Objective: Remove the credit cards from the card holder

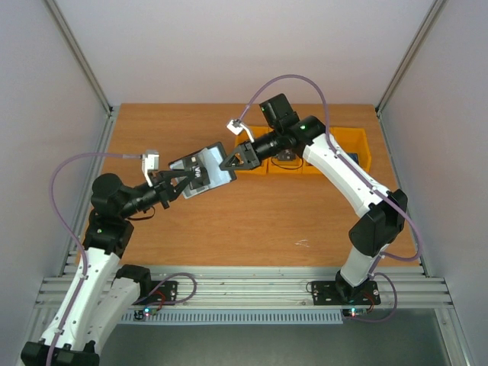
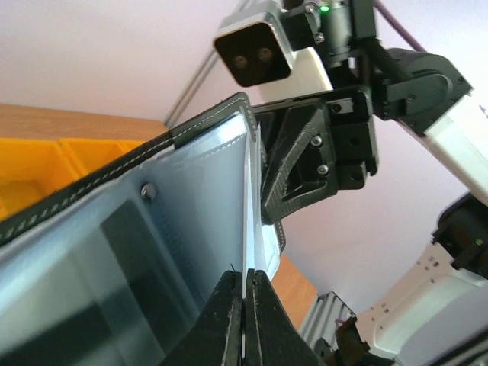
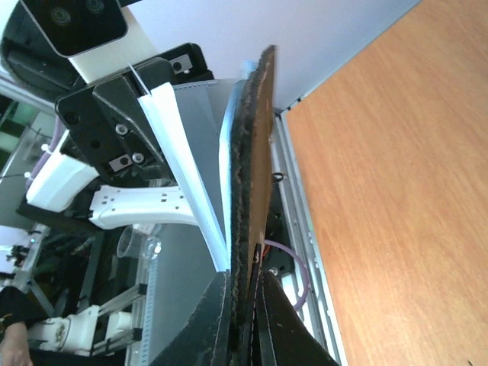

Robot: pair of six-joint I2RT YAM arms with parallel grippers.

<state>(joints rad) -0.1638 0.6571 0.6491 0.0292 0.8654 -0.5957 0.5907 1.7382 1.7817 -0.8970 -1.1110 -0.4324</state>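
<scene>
The card holder (image 1: 202,169) hangs open in the air over the table's middle, held between both arms. My left gripper (image 1: 177,183) is shut on a thin pale inner leaf of it; in the left wrist view that leaf runs edge-on into my closed left gripper (image 2: 244,293). A dark card (image 2: 130,252) shows dimly through the clear sleeve of the grey-blue inner face (image 2: 191,191). My right gripper (image 1: 226,162) is shut on the black stitched cover, seen edge-on in the right wrist view (image 3: 255,137) between its closed fingers (image 3: 245,286). No loose credit cards are in view.
Yellow plastic bins (image 1: 358,149) stand along the table's back right, just behind the right arm's wrist. Bare wooden tabletop (image 1: 252,221) lies below the held wallet. White walls close in both sides.
</scene>
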